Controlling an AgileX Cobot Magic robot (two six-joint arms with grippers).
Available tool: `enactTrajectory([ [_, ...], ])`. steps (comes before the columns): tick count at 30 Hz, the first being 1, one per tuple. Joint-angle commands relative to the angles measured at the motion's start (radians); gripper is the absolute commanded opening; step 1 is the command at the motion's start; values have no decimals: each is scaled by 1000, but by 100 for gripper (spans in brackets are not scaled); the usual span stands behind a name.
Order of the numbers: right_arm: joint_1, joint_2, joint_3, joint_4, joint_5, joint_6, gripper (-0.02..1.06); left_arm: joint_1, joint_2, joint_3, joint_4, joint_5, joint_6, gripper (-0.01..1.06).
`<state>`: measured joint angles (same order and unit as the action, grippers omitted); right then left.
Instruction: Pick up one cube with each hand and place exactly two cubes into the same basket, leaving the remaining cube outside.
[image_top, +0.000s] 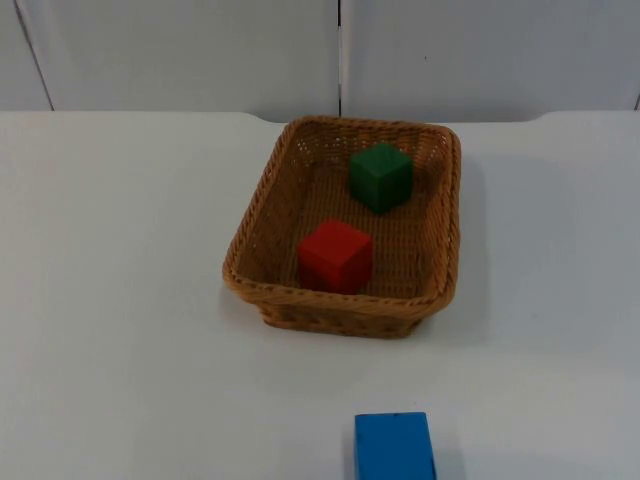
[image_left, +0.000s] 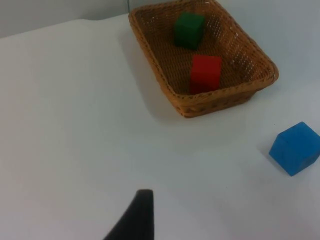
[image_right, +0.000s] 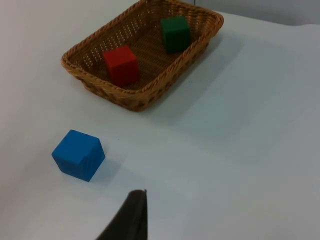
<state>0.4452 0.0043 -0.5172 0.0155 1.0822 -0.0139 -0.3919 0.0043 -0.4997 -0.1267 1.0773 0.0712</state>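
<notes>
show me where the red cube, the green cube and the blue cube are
red cube (image_top: 336, 256): top view, its front face, inside the basket.
green cube (image_top: 381, 176): top view, its front face, inside the basket.
blue cube (image_right: 78, 154): right wrist view, its side face, on the table outside.

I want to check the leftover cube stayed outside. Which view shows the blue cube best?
The right wrist view: the blue cube sits whole on the table, clearly apart from the basket. The left wrist view also shows it whole; the top view cuts it off.
</notes>
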Motion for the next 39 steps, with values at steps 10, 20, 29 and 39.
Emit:
enactTrajectory([
  [10, -9, -4, 1, -3, -5, 3, 105, 2, -4, 6, 8, -4, -5, 105],
  [20, -139, -4, 1, -3, -5, 3, 105, 2, -4, 6, 8, -4, -5, 105],
  [29, -246, -4, 1, -3, -5, 3, 105, 2, -4, 6, 8, -4, -5, 105],
  [39, -346, -4, 1, -3, -5, 3, 105, 2, -4, 6, 8, -4, -5, 105],
])
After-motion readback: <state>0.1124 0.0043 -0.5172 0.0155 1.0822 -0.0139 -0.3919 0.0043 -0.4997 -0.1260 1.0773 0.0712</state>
